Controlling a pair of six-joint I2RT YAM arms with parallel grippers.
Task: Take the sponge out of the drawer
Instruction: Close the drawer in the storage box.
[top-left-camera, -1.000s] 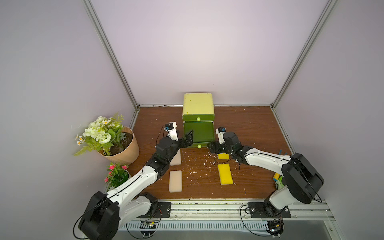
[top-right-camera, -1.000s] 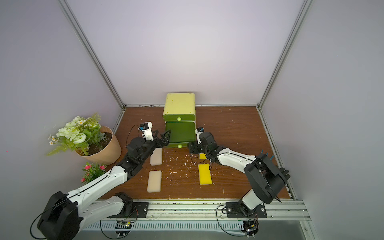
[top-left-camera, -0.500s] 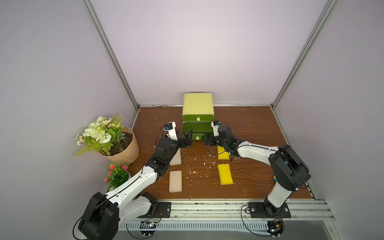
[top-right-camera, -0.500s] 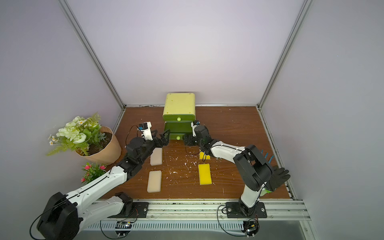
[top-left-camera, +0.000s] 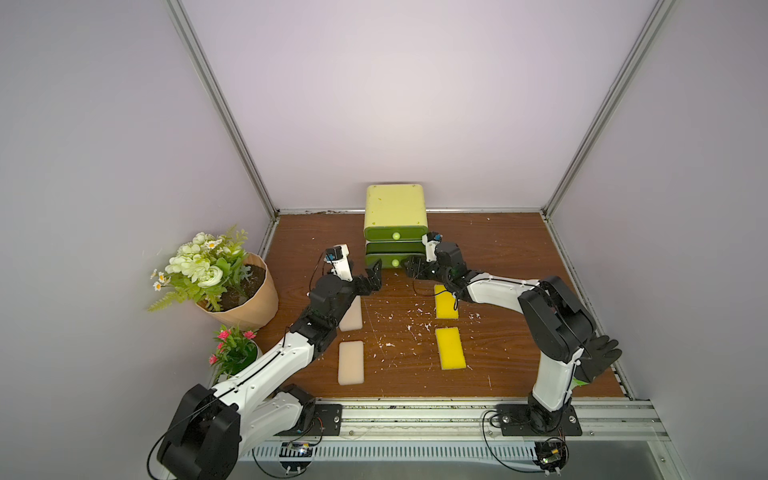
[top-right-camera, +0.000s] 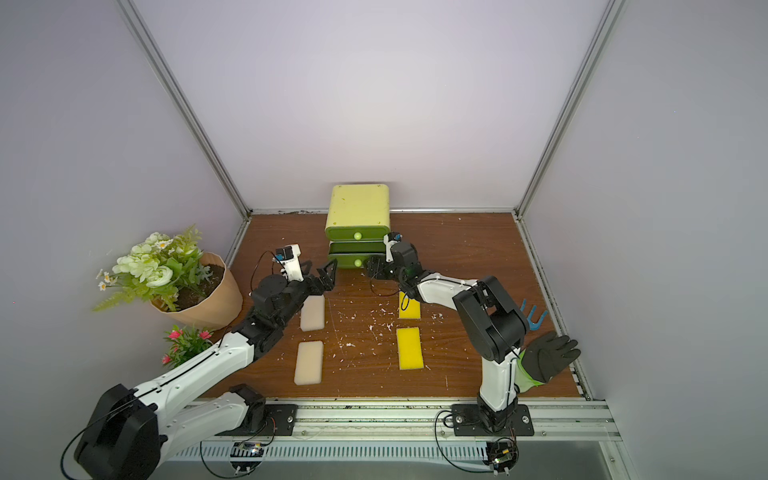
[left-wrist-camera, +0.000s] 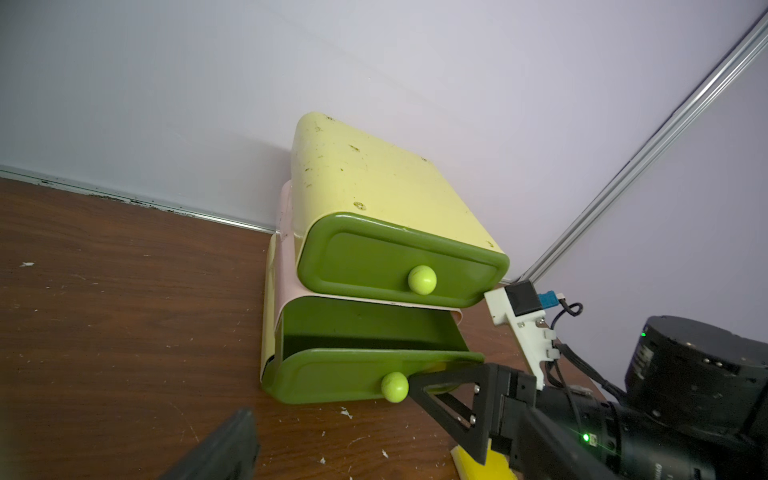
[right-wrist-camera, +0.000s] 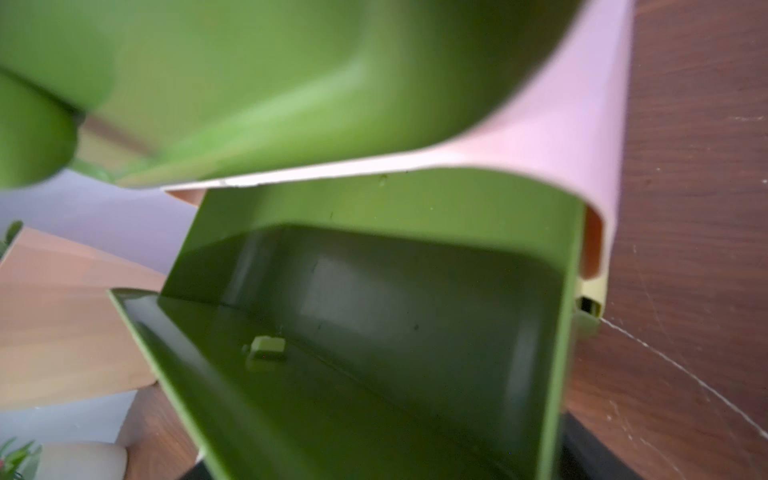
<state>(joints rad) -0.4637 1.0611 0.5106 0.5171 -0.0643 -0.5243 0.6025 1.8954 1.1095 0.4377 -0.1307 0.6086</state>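
1. A potted plant (top-left-camera: 245, 299) with white flowers stood well to the left of the drawer unit (top-left-camera: 395, 208). A small pink-flowered plant (top-left-camera: 232, 345) sat further out, to the front-left of the unit.
2. The left gripper (top-right-camera: 318, 270) hovered just left of the unit's lower drawer (top-left-camera: 386, 261), jaws spread wide and holding nothing.
3. Two pale sponges lay on the table to the front-left of the unit. The one nearer the unit was partly under the left arm and the other one (top-left-camera: 351, 362) lay clear of it.
4. The unit's upper drawer was shut, and the lower drawer stood pulled out a little.
5. The right gripper (top-left-camera: 411, 268) sat at the lower drawer's front with its jaws spread. One finger (left-wrist-camera: 490, 390) had its tip against the knob (left-wrist-camera: 394, 386), pinching nothing.
6. Two yellow sponges lay on the table to the front-right of the unit, outside the drawer. The one nearer the unit was partly under the right arm, with the other one (top-left-camera: 451, 348) in front of it.
7. A dark glove (top-left-camera: 598, 361) and a blue tool (top-right-camera: 534, 318) lay far to the front-right of the unit.
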